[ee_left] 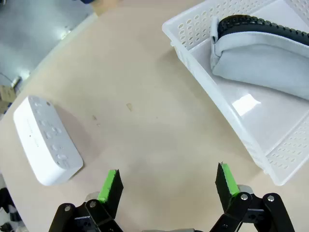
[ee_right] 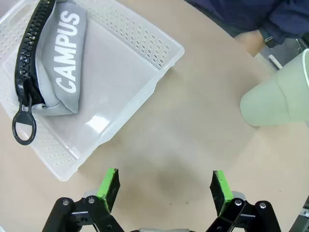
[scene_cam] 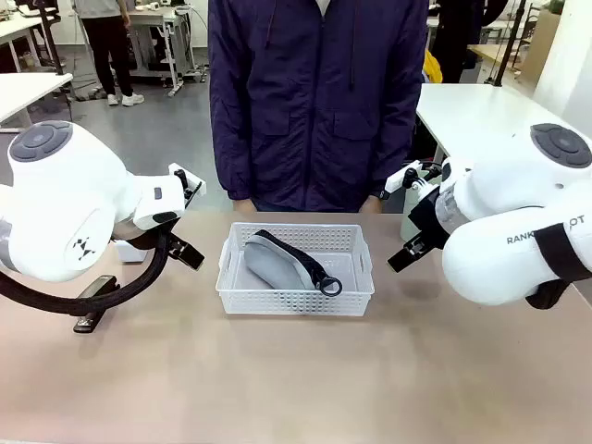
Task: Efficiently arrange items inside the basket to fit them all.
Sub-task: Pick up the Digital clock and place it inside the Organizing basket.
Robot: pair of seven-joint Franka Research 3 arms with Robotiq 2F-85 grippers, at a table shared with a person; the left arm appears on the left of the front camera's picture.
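The white lattice basket (scene_cam: 356, 277) sits mid-table, and its rim (ee_left: 193, 53) shows in the left wrist view. Inside it, toward its left half, lies the grey pouch (scene_cam: 273, 264) with the black zip and ring; it reads CAMPUS (ee_right: 65, 53). My left gripper (ee_left: 167, 186) hangs open over bare table, between the basket and a white rectangular box (ee_left: 46, 140) lying outside it. My right gripper (ee_right: 165, 186) is open above the table beside the basket's other end (ee_right: 145, 72). A pale green cup (ee_right: 277, 99) stands on the table beyond it. A black stapler (scene_cam: 95, 301) lies under my left arm.
A person in a dark blue jacket (scene_cam: 319, 102) stands at the far edge of the table, one hand (ee_right: 251, 41) near the cup. The table's rounded far edge (ee_left: 58, 43) runs close to the white box. Bare tabletop lies in front of the basket.
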